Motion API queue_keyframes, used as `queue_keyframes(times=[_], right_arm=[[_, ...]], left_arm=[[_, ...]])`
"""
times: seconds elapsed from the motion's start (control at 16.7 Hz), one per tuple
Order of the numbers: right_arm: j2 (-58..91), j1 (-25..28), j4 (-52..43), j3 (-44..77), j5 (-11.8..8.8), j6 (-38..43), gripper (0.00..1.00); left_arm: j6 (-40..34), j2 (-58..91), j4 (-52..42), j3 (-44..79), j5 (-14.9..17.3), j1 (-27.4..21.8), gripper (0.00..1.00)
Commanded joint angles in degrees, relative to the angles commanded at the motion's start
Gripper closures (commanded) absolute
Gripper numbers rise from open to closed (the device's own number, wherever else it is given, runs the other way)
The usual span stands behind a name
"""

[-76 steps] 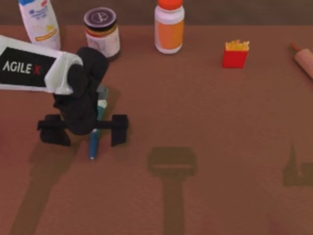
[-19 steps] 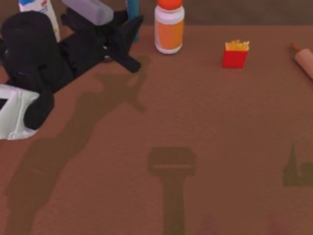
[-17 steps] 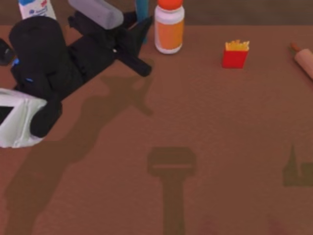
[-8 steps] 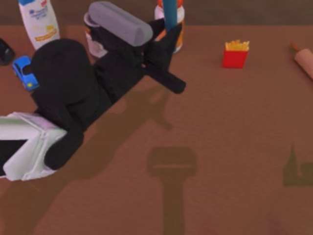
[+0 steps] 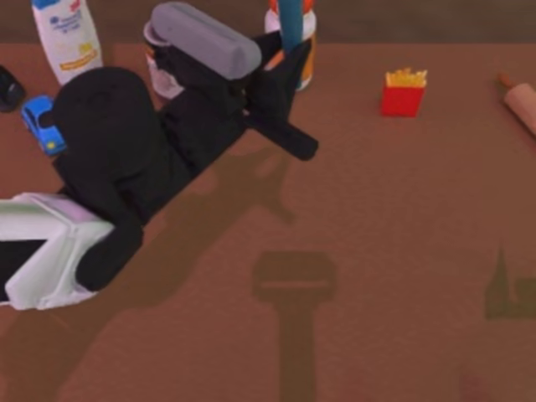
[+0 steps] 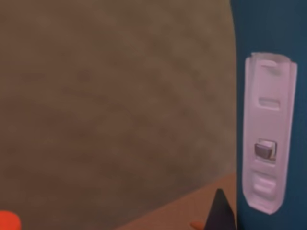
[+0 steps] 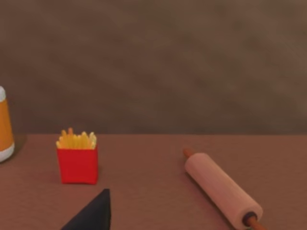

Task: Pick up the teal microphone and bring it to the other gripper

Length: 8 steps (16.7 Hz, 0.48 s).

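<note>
The teal microphone (image 5: pixel 291 20) stands upright near the table's back edge, held above the table in my left gripper (image 5: pixel 285 65), which is shut on its handle. Close up in the left wrist view, the teal handle (image 6: pixel 268 28) fills one side, with its white switch patch (image 6: pixel 268 134) and one black fingertip (image 6: pixel 220 213) beside it. The microphone's head is hidden. My right arm is out of the top view. The right wrist view shows only one of its black fingertips (image 7: pixel 96 213), low over the table.
Along the back stand a white bottle (image 5: pixel 67 38), a dark-lidded jar (image 5: pixel 159 50) and an orange bottle (image 5: pixel 303 60), the last two partly behind my left arm. A blue toy car (image 5: pixel 42 124) sits far left. Red fries box (image 5: pixel 404 94) and rolling pin (image 5: pixel 521 102) lie right.
Over the last second my left arm carried the microphone rightward along the back edge, uncovering the toy car. In the last half second it has hardly moved.
</note>
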Motion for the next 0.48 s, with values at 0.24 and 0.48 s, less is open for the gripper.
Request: queue_keyframes(times=[0.24,0.48], right_arm=[[3.8,1.8,1.3,2.3,-1.5,-0.3,0.00],[15.8,6.9,5.7,9.8,-5.6,-0.9,0.00]], left_arm=[[0.0,0.0,0.0,0.0,0.0,0.0,1.00],[0.0,0.0,0.0,0.0,0.0,0.0,1.00]])
